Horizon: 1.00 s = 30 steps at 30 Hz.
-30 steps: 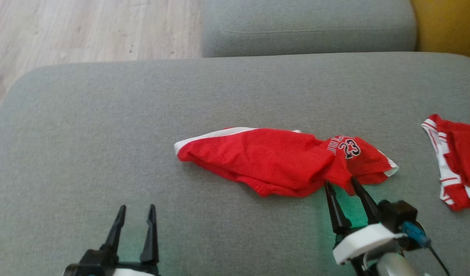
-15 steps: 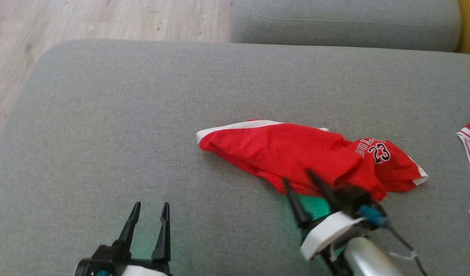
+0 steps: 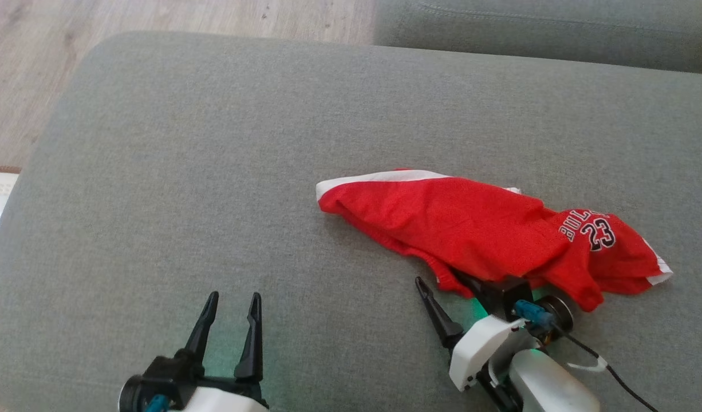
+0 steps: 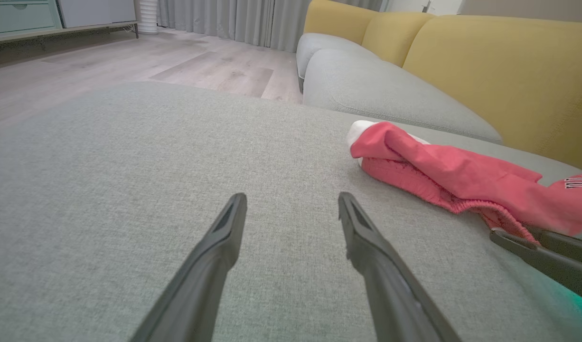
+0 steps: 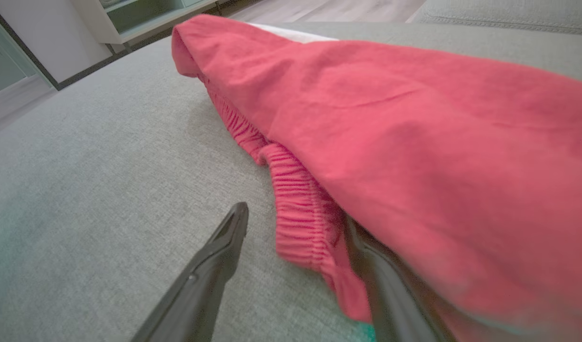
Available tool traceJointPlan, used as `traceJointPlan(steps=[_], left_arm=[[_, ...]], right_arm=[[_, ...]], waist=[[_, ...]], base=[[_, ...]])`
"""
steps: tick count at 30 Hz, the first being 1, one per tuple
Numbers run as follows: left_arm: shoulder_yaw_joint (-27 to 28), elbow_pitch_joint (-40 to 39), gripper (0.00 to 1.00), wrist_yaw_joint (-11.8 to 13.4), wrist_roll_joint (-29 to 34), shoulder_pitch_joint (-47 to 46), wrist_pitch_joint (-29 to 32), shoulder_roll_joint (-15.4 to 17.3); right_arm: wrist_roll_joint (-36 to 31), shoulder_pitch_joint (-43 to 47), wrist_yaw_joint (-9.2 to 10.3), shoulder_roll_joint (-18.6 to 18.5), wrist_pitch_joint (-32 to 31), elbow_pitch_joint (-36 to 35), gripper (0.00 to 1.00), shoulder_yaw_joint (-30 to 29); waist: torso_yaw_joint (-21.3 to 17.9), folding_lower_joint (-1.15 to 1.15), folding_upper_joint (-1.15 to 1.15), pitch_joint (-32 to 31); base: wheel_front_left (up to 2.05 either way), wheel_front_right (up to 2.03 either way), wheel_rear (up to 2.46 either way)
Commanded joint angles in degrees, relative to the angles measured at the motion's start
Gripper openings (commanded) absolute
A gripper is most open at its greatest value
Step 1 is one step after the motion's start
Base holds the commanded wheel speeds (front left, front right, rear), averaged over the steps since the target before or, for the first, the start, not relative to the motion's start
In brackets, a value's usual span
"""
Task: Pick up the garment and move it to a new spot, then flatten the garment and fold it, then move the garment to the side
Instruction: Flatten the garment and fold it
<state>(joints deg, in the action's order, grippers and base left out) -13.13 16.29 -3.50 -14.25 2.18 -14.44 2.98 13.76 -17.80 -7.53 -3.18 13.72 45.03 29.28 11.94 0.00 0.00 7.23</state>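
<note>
Head view, nearest edge: L gripper [image 3: 234,297] at lower left, fingers spread wide, nothing between, low over bare grey seat cushion [image 3: 156,171], well apart from the garment. Left wrist view, same story: L gripper [image 4: 291,202] w/ two dark fingers apart, cushion weave ahead.

R gripper [image 3: 441,280] at lower right, also spread, right at near edge of red garment [image 3: 471,229]: one finger bare on cushion, other tucked under cloth. Right wrist view, closer look: R gripper [image 5: 295,216] straddling ribbed elastic waistband [image 5: 291,190], one finger outside on cushion, other beneath fabric. Not yet pinching.

Step, by judgement: first pick-up, approx. at grasp point. Moving, flattening, folding, setting aside all yet to come. Next move prob. calls for closing fingers on waistband w/ enough cloth between, then lifting clear w/o dragging across cushion. Thin, loose-looking mesh, so shallow bite likely to slip.

Garment: red basketball shorts, crumpled into a long ridge across cushion middle, right of centre. White stripe along far edge, white trim at right end, "23" w/ curved lettering above near that end. Not flat; layers bunched and lapped over each other.

Farther off: second grey cushion [image 3: 528,28] at far edge, pale wood floor [image 3: 156,17] at far left. Left wrist view: yellow backrest [image 4: 485,71] behind.
</note>
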Motion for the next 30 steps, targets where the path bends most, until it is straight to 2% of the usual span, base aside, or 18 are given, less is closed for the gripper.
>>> traceJointPlan(steps=[1,3,7,10,14,18,21,23,27,29,30], left_arm=[[1.3,-1.6,1.00,0.4,-0.4,-2.1,-0.6,-0.1],[1.1,-1.5,1.00,0.4,-0.6,-2.2,-0.6,-0.1],[1.0,-1.6,1.00,0.7,-0.7,-2.2,-0.6,-0.1],[1.3,-1.4,1.00,0.6,-0.6,-2.0,-0.6,-0.1],[1.5,-1.0,1.00,0.2,-0.1,-1.3,-0.6,-0.1],[0.8,-0.2,1.00,-0.4,0.3,-0.8,-0.6,-0.1],[0.0,0.2,1.00,-0.6,0.4,-0.5,-0.6,-0.1],[-0.3,0.2,1.00,-0.7,0.5,-0.3,-0.6,-0.1],[0.4,-0.4,1.00,-0.5,0.6,0.3,-0.6,-0.1],[0.8,-0.6,1.00,-0.4,0.5,0.6,-0.6,-0.1],[0.8,-0.6,1.00,-0.4,0.5,0.6,-0.6,-0.1]], right_arm=[[-0.1,-0.6,0.04,0.3,-0.2,-0.6,0.93,1.3],[1.1,-0.7,0.04,0.3,-0.3,-0.4,0.00,2.1],[5.1,-2.0,0.04,0.3,0.4,-3.6,0.00,3.2],[10.8,-4.5,0.04,0.3,0.9,-9.2,0.00,4.5],[20.2,-10.9,0.04,0.3,1.0,-17.5,0.00,9.2],[32.6,-19.1,0.04,0.3,0.9,-25.2,0.00,13.1],[40.9,-23.5,0.04,0.3,1.2,-27.2,0.00,10.3],[43.0,-24.4,0.04,0.3,1.2,-26.6,0.00,5.9],[42.7,-20.4,0.04,0.3,1.3,-19.4,0.00,-3.2],[39.7,-17.4,0.04,0.3,1.3,-13.8,0.00,-7.2],[39.7,-17.4,0.04,0.3,1.3,-13.8,0.00,-7.2]], waist=[[0.3,0.00,0.00,0.2],[0.7,0.00,0.00,0.3],[1.0,0.00,0.00,0.3],[0.9,0.00,0.00,-0.4],[0.8,0.00,0.00,-2.0],[1.7,0.00,0.00,-4.0],[2.8,0.00,0.00,-5.2],[3.2,0.00,0.00,-5.5],[2.8,0.00,0.00,-4.9],[1.9,0.00,0.00,-4.1],[1.9,0.00,0.00,-4.1]], base=[[0.00,0.00,0.00],[0.00,0.00,0.00],[0.00,0.00,0.00],[0.00,0.00,0.00],[0.00,0.00,0.00],[0.00,0.00,0.00],[0.00,0.00,0.00],[0.00,0.00,0.00],[0.00,0.00,0.00],[0.00,0.00,0.00],[0.00,0.00,0.00]])
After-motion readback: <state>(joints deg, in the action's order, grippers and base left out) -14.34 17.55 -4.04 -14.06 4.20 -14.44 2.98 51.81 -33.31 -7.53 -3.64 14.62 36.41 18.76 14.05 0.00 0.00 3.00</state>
